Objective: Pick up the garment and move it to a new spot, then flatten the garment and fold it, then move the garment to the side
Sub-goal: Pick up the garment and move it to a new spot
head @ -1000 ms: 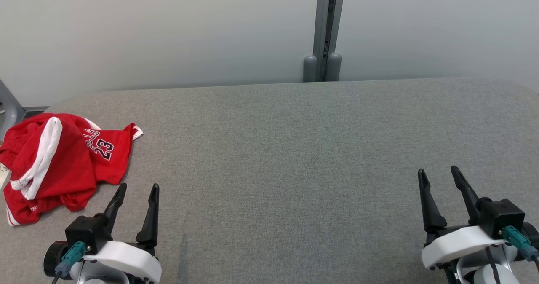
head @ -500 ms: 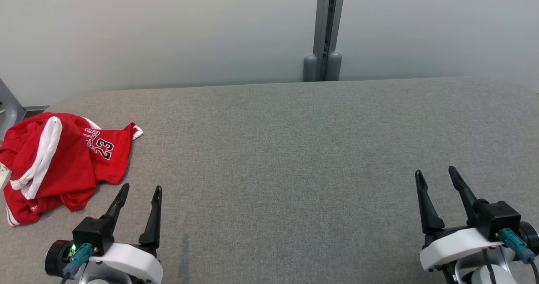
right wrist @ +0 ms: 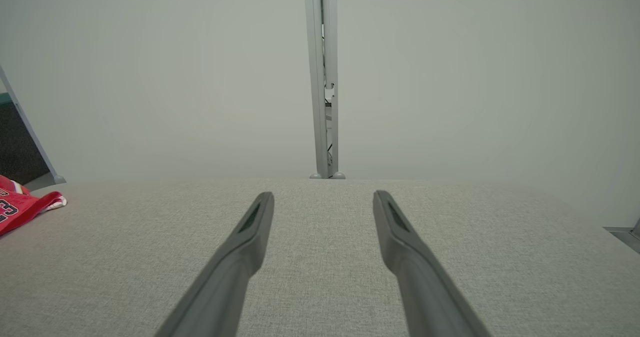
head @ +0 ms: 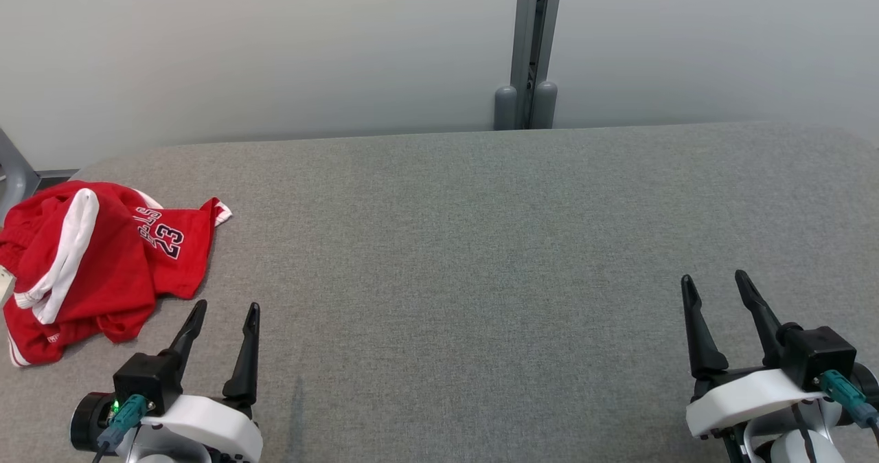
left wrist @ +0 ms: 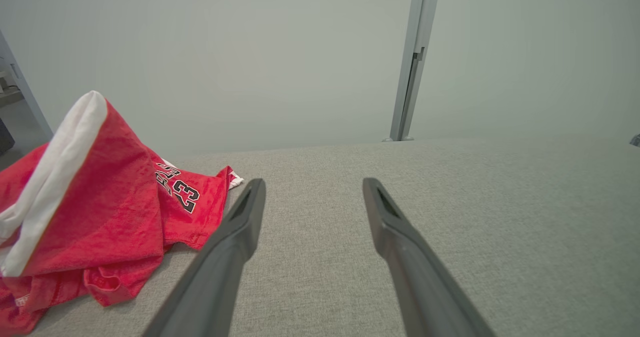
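Red garment [head: 96, 264] lies crumpled at the table's [head: 446, 243] left edge. Left gripper [head: 227, 305] is just beside it, fingers apart (holding nothing). Right gripper [head: 713, 276] is well apart from it, also spread, w/ wide grey surface btwn.

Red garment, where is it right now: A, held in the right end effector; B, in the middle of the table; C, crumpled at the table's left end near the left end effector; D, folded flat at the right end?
C: the red garment lies crumpled at the left end of the grey table, just ahead of the left end effector.
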Controlling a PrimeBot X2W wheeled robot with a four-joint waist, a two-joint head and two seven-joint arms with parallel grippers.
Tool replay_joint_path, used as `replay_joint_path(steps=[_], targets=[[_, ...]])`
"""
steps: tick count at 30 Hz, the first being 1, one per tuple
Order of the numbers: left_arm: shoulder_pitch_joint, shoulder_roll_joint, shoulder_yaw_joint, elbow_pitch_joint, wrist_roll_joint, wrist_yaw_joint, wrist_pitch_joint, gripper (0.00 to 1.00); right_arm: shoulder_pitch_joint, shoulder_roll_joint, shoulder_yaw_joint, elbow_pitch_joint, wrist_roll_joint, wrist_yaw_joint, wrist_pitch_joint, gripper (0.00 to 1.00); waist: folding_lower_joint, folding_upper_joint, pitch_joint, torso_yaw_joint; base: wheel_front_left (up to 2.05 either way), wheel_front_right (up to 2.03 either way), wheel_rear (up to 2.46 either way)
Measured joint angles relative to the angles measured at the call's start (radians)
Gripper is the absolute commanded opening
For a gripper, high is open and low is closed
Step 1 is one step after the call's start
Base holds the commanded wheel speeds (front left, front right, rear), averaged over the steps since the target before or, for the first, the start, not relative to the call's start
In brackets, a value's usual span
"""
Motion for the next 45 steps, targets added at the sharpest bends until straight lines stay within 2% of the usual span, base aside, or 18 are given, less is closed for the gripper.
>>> replay_joint_path(steps=[9,16,24,33,45], targets=[[-0.007,-0.005,0.004,0.002,-0.010,-0.007,0.000,1.00,-0.002,0.000,-0.004,0.002,-0.002,0.000,0.000,1.00,0.0000,0.0000,0.002,0.007,0.00,0.00,0.00],[-0.030,-0.012,0.018,0.001,-0.021,-0.007,0.000,1.00,-0.002,0.000,0.000,-0.014,0.003,0.000,-0.001,1.00,0.0000,0.0000,0.008,0.055,0.00,0.00,0.00],[-0.047,-0.023,0.052,-0.005,-0.039,-0.006,0.000,1.00,-0.002,0.000,0.023,-0.026,0.012,0.000,-0.001,1.00,0.0000,0.0000,0.006,0.162,0.00,0.00,0.00],[-0.040,-0.011,0.084,0.000,-0.048,0.002,0.000,1.00,0.000,0.000,0.059,-0.032,0.057,0.000,-0.001,1.00,0.0000,0.0000,-0.007,0.292,0.00,0.00,0.00],[0.004,0.001,0.096,0.003,-0.052,0.014,0.000,1.00,0.011,0.001,0.090,-0.021,0.056,0.001,-0.002,1.00,0.0000,0.0000,-0.038,0.458,0.00,0.00,0.00]])
